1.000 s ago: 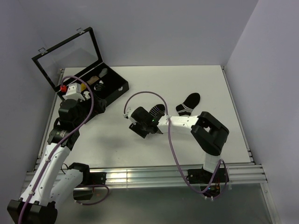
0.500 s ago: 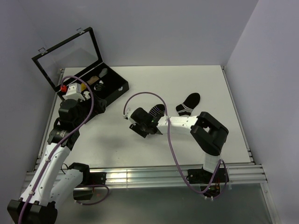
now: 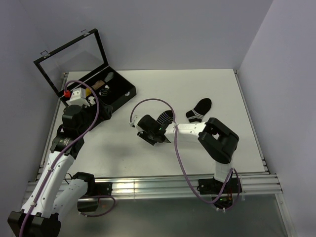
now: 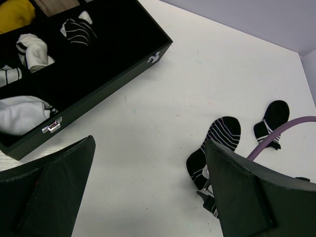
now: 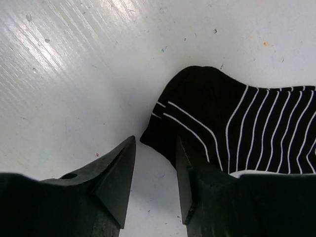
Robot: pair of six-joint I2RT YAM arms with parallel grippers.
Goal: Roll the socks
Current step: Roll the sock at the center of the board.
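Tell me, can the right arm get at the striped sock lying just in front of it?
Probably yes. The right gripper hangs just over the nearer sock, jaws slightly apart at its edge, and the sock's edge lies between them.

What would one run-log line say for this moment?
right gripper: closing, at edge of near sock | left gripper: open, away from socks | far sock: flat, untouched

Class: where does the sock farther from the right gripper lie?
In the top view, that sock lies flat on the table, right of centre, just right of the other sock and apart from it.
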